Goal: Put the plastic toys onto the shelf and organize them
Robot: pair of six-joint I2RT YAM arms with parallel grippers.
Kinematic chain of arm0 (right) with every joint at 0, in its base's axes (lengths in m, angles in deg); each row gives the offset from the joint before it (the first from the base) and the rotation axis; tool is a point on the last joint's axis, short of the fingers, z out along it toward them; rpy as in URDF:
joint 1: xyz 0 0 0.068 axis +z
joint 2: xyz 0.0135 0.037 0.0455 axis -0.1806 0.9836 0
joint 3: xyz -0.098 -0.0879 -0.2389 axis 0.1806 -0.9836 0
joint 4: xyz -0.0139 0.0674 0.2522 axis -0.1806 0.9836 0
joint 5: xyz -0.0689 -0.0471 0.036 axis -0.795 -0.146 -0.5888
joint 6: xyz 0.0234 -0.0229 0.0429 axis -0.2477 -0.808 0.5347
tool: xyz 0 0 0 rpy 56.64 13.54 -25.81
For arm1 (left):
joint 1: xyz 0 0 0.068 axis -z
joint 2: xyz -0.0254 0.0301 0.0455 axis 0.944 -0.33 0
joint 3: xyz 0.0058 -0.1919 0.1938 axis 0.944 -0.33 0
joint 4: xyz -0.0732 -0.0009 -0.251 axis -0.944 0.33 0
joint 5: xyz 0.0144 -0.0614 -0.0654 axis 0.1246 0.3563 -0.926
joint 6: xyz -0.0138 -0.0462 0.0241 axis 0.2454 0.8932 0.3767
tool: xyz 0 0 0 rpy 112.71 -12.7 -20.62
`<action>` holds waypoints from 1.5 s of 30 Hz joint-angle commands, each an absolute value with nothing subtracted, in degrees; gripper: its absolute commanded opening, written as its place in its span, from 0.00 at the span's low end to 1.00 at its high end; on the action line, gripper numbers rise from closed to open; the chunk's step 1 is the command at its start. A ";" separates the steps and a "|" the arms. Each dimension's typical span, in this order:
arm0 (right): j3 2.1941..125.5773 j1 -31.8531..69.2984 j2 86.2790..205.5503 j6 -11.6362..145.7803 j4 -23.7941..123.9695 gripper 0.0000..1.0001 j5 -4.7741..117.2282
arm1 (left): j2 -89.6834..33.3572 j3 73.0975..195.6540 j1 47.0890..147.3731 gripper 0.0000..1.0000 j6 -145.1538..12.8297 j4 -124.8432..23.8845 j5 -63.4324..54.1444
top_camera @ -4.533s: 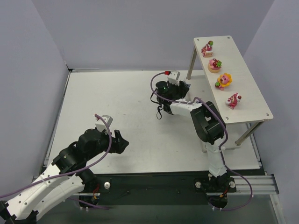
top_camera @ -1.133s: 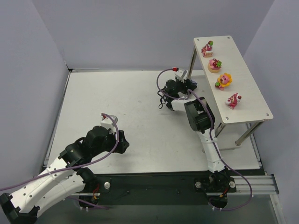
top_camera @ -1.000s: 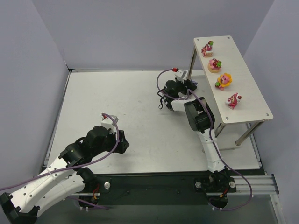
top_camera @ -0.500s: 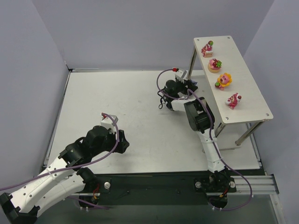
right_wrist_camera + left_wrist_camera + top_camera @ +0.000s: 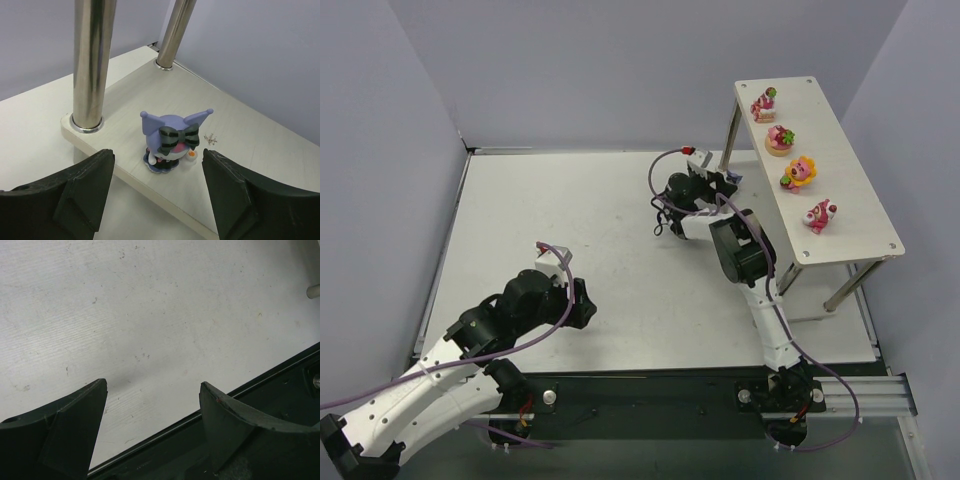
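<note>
A purple figurine with a dark striped bow (image 5: 171, 141) stands upright on the shelf's lower board (image 5: 240, 125), near its front edge and beside a chrome leg (image 5: 91, 65). My right gripper (image 5: 157, 156) is open just in front of it, one finger on each side, not touching; in the top view it (image 5: 722, 182) sits at the shelf's far-left leg. Four pink and orange toys (image 5: 780, 139) stand in a row on the shelf's top board (image 5: 850, 190). My left gripper (image 5: 582, 304) is open and empty low over the table (image 5: 153, 385). Other dark toys are out of view.
A second chrome leg (image 5: 174, 31) rises behind the figurine. A few small crumbs (image 5: 210, 138) lie on the lower board. The table's black front rail (image 5: 260, 405) runs under my left fingers. Grey walls enclose the white table (image 5: 570, 230).
My right gripper reached in to the shelf's lower board, then drew back a little to the left; the purple figurine stands free. The left arm shifted slightly right earlier and is still now.
</note>
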State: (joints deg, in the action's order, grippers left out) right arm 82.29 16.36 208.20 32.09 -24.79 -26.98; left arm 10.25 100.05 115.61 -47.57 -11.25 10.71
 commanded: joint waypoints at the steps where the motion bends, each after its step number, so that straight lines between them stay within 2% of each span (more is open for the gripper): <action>1: 82.56 17.54 203.18 32.84 -46.31 0.72 -27.53 | 11.03 102.72 115.29 0.84 -48.21 -11.20 11.35; 15: 76.14 19.48 197.55 34.94 -46.40 0.69 -29.99 | 11.74 102.55 115.38 0.84 -47.95 -11.11 11.35; 28: 77.81 29.23 190.78 29.33 -46.40 0.67 -24.80 | 16.39 104.30 115.38 0.84 -46.37 -8.30 14.33; 31: 80.00 31.95 189.29 25.99 -46.31 0.68 -23.93 | 16.83 105.62 115.29 0.86 -44.96 -5.23 17.06; 37: 87.30 39.07 186.57 9.74 -45.96 0.71 -19.89 | 19.55 106.15 115.38 0.88 -42.85 -2.76 18.56; 41: 88.01 43.37 180.52 2.18 -45.43 0.71 -16.37 | 20.70 105.98 115.29 0.88 -41.80 -3.46 18.56; 45: 84.86 49.00 172.61 -3.81 -35.98 0.71 -12.86 | 20.96 105.27 115.29 0.88 -41.36 -4.08 17.51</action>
